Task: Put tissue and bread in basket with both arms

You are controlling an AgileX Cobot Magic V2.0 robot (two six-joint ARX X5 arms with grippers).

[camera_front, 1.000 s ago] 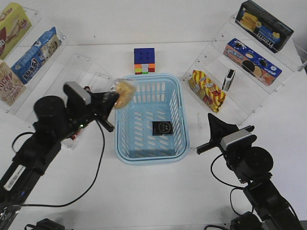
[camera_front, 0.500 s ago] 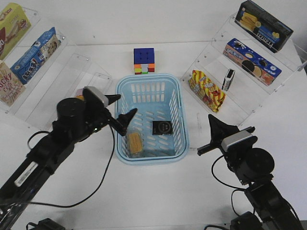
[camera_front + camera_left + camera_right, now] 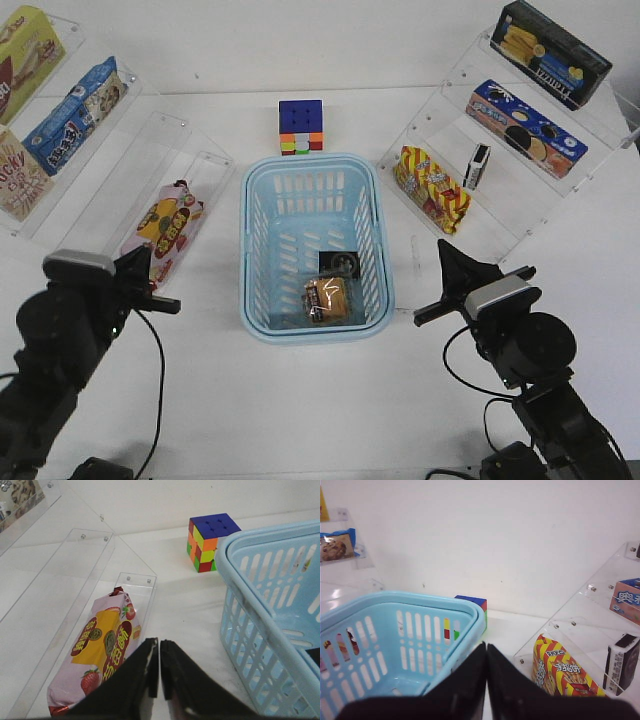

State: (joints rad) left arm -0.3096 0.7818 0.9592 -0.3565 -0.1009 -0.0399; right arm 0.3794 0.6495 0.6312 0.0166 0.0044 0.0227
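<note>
At the left edge of the front picture, clear shelves [image 3: 120, 160] hold snack boxes, and a pink snack bag [image 3: 163, 232] lies on the lowest step. Below it, in the lower left, sits the left arm [image 3: 60, 340]. The left gripper [image 3: 150, 290] is shut tight with nothing in it; in the left wrist picture its two black fingers [image 3: 145, 675] press together with only a thin line between them, just in front of the pink snack bag [image 3: 100, 650]. In the middle of the front picture is the big blue basket [image 3: 262, 170]. The bread [image 3: 330, 299] lies inside the basket, on the floor near the bottom edge, with its shiny wrap showing. The tissue [image 3: 343, 262] is also in the basket, just above the bread and touching it, partly covered by it. A colorful cube [image 3: 301, 127] stands on the white table [image 3: 320, 400] just above the basket. To the right of the basket, more clear shelves [image 3: 500, 130] hold a red and yellow bag [image 3: 432, 189] and long cookie boxes. In the lower right is the right arm [image 3: 520, 350]. The right gripper [image 3: 447, 280] is empty and closed too; in the right wrist picture its fingers [image 3: 470, 680] meet near the basket's rim [image 3: 405, 598].
</note>
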